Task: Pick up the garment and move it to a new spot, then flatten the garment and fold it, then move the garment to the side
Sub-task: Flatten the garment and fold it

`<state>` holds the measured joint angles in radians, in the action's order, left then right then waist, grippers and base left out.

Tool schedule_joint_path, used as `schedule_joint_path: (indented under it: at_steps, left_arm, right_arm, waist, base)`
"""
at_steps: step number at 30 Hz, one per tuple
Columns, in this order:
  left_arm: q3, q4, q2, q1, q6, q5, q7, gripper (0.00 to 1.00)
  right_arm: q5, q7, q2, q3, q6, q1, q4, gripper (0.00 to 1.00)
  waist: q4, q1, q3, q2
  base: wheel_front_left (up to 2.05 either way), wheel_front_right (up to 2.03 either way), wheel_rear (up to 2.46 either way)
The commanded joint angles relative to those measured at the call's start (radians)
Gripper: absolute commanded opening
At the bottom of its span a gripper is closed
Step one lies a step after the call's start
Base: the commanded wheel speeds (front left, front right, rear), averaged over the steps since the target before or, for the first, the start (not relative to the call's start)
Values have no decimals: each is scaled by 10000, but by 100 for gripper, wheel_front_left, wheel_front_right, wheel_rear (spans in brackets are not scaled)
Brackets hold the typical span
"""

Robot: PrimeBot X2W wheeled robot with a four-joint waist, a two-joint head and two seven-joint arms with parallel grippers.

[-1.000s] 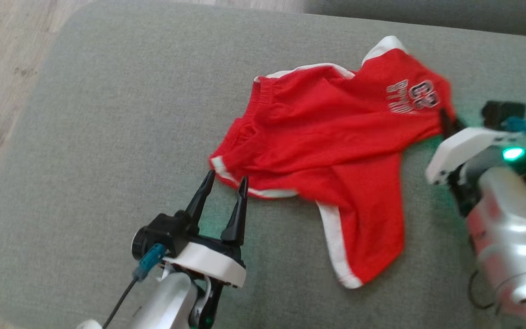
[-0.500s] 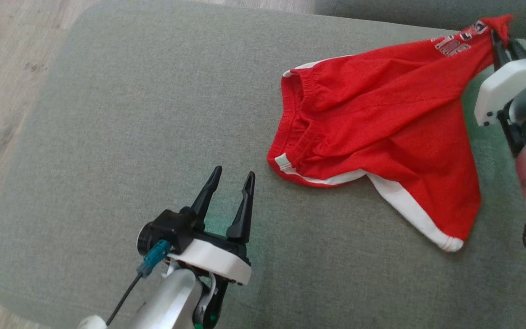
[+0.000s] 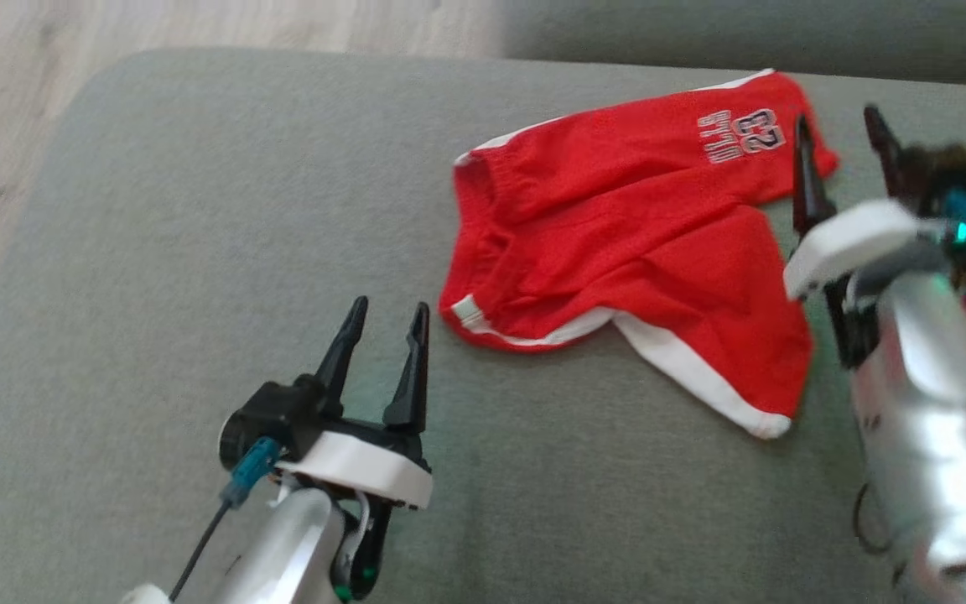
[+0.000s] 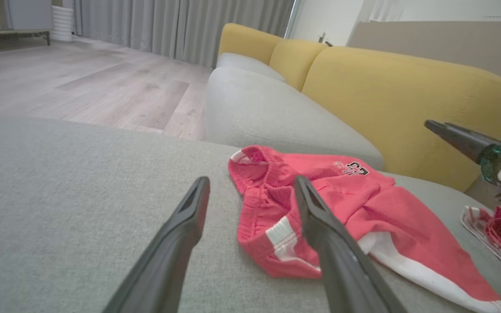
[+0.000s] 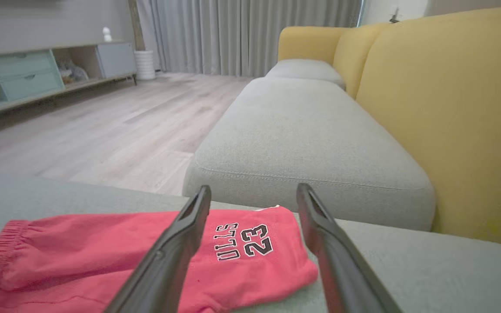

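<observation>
So the left pincer [image 3: 391,304] is low over the grey sofa cushion [image 3: 181,218] with its fingers spread and nothing in them, and the red shorts [image 3: 634,243] lie rumpled just ahead of it and off to its right, waistband end nearest. Further right, the right pincer [image 3: 836,117] is spread wide too and gripping nothing, its tips raised above the shorts leg with the "23" print [image 5: 257,243], which lies flat on the cushion.
</observation>
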<state>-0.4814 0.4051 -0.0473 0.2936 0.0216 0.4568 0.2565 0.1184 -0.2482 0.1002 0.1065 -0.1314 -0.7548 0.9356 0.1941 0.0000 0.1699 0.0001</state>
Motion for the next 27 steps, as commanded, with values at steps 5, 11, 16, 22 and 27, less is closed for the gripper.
schedule_joint_path:
  at_steps: [5,11,16,22,27]
  left_arm:
    - [894,-431,-30,-222,73,-278,53,100]
    - [1339,-598,-30,-607,112,-484,53,100]
    - [1589,-695,-30,-872,166,-611,53,100]
    - [1634,-705,-30,-958,239,-672,53,100]
    - [1583,-657,-30,-864,299,-672,53,100]
  right_arm:
    - [-696,-132,-460,-435,7,2055,-2795,100]
    - [-1810,-134,-495,-1024,7,4868,-5009,100]
    - [-2285,-134,-497,-1133,7,6460,-5922,100]
    - [-2476,-135,-498,-1280,7,6905,-6355,100]
    - [-2623,0,-499,-1927,7,6982,-6147,100]
  waist:
    - [-945,0,-695,-1]
    - [-1406,0,-1041,-1]
    - [-1584,0,-1070,-1]
    - [-1587,0,-927,-1]
    - [-1450,0,-867,-1]
  base:
    - [0,0,0]
    - [0,0,0]
    - [0,0,0]
    - [0,0,0]
    - [0,0,0]
